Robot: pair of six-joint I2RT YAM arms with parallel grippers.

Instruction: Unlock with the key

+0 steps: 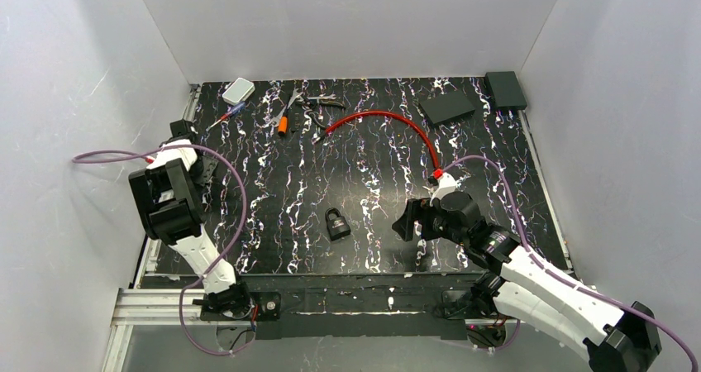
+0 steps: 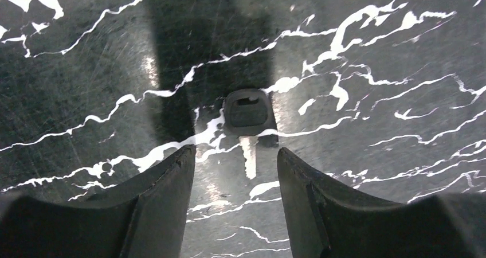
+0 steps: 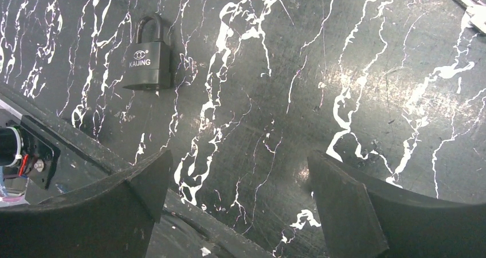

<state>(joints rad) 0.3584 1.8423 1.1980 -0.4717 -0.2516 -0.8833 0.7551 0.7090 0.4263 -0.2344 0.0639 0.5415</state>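
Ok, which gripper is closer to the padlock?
Right. The right gripper hangs open beside the padlock, apart from it; the left gripper is far off to the left, open over the key.

Overhead light glares off the glossy table (image 3: 275,97); left wrist view looks soft.

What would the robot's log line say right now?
left gripper open, aimed at key | right gripper open, empty | padlock closed, flat on table
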